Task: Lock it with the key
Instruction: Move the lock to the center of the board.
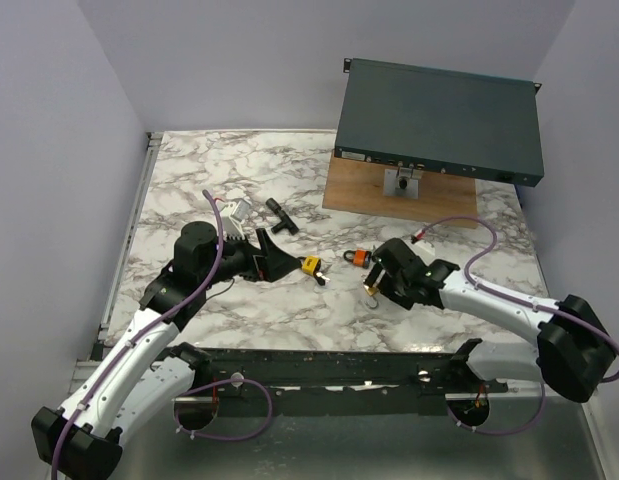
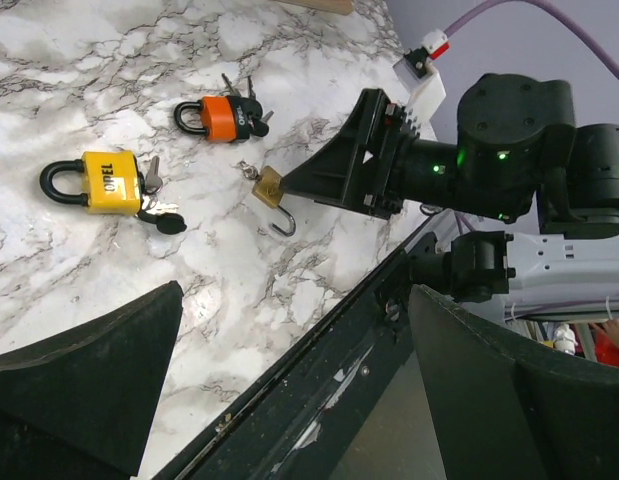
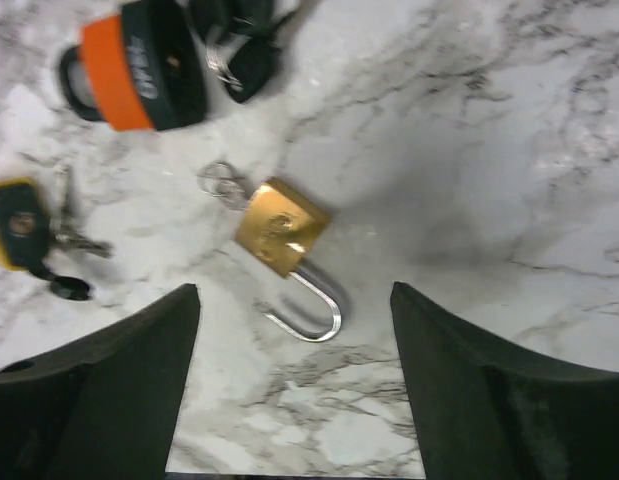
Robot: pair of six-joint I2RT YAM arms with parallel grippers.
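A small brass padlock (image 3: 281, 228) lies on the marble table with its steel shackle (image 3: 311, 305) swung open and a key ring (image 3: 218, 183) at its body. My right gripper (image 3: 294, 300) is open and empty, just above it, fingers either side of the shackle. It also shows in the top view (image 1: 372, 272) and the left wrist view (image 2: 349, 160). An orange padlock (image 3: 139, 70) with black-headed keys (image 3: 234, 45) and a yellow padlock (image 2: 109, 183) with keys lie to the left. My left gripper (image 1: 279, 255) is open and empty, left of the yellow padlock (image 1: 311, 266).
A dark rack unit (image 1: 439, 120) sits on a wooden board (image 1: 354, 190) at the back right. A black T-shaped part (image 1: 279, 215) lies behind the left gripper. A black rail (image 2: 319, 350) runs along the table's near edge.
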